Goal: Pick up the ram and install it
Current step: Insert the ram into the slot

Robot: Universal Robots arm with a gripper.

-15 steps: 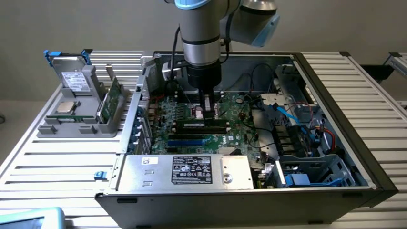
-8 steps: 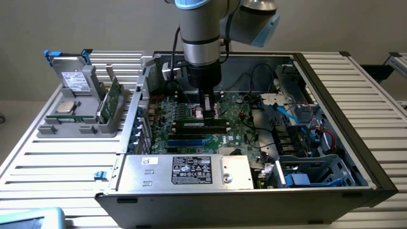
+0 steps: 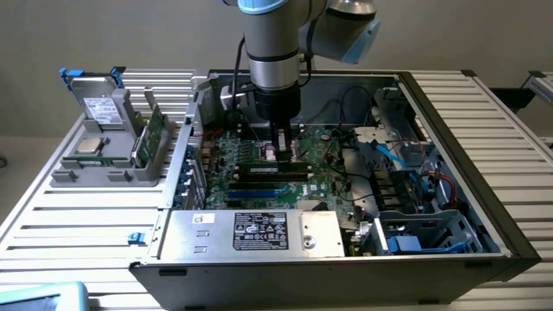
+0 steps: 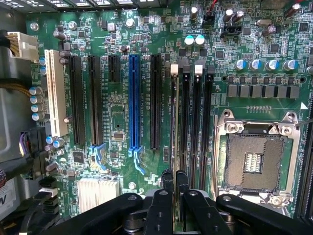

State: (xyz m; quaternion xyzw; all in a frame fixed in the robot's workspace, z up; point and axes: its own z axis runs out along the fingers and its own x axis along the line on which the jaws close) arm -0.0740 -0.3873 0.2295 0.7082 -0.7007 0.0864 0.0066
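The claw point(image 4: 174, 177) is clenched on the ram point(image 4: 173, 122), which stands on edge in the memory slot nearest the black card slots point(image 4: 155, 98). Its long axis runs along that slot, parallel to the empty slots point(image 4: 198, 122) just beside it. The processor socket point(image 4: 254, 161) lies beyond those. From the exterior view, the case point(image 3: 302, 282) walls ring the arm point(image 3: 274, 58) closely, and slatted tabletop point(image 3: 69, 214) lies open around the case.
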